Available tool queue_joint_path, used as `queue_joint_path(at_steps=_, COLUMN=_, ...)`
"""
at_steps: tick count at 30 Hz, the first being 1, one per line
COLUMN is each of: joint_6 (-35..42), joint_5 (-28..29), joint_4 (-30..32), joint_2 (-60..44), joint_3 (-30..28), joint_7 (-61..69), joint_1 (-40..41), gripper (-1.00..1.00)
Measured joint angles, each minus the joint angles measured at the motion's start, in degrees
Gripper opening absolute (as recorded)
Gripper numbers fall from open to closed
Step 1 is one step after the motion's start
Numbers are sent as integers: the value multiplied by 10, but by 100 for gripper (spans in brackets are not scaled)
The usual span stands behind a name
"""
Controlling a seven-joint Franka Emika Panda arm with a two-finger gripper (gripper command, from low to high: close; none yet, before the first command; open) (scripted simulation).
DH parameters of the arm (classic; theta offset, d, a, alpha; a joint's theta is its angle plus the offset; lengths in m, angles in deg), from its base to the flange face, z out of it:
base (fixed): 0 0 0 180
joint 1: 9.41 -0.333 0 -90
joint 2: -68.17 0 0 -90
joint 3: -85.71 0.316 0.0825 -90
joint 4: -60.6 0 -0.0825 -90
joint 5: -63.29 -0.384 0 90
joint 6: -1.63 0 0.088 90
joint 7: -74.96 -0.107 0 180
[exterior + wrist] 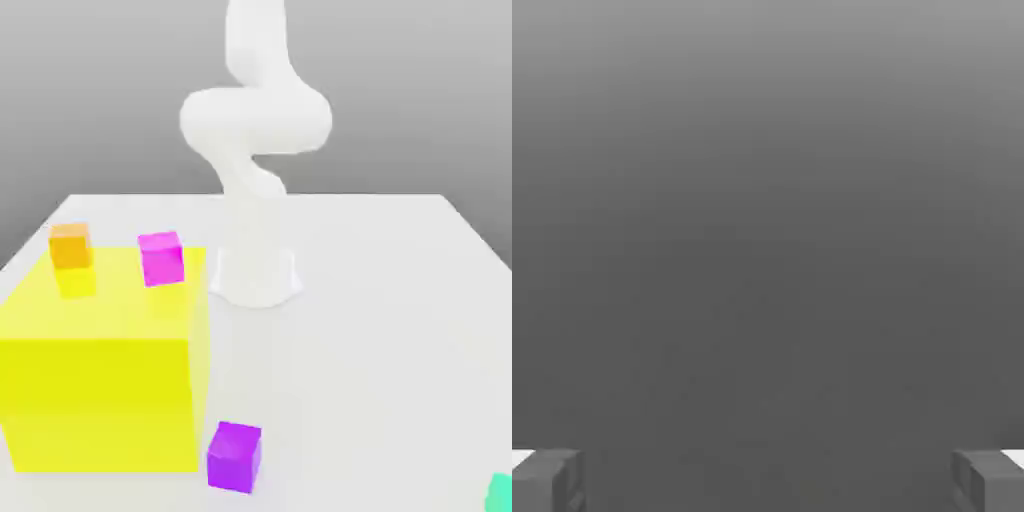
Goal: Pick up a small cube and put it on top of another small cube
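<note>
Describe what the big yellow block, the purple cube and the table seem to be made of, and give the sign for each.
Big yellow block: possibly smooth, glossy plastic; the orange cube reflects faintly in its top. Purple cube: looks like matte plastic, flat colour, no grain. Table: plain white, smooth, matte; material unclear.

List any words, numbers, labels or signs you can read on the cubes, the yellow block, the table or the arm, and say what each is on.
None: no text, number, label or sign can be read anywhere.
Teal-green cube: plain.
Purple cube: plain.
Magenta cube: plain.
Orange cube: plain.
Big yellow block: plain.
White arm, table and pincer: unmarked.
</note>
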State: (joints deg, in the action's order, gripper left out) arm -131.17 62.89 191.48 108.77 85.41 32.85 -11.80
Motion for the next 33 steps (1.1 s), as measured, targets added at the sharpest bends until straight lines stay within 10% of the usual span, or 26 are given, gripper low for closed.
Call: queue_joint_path(at_steps=33, joint_6=-146, joint_5=56, joint_4=-121, joint_2=-689, joint_3=63, joint_7=403, joint_1=-207, gripper=0)
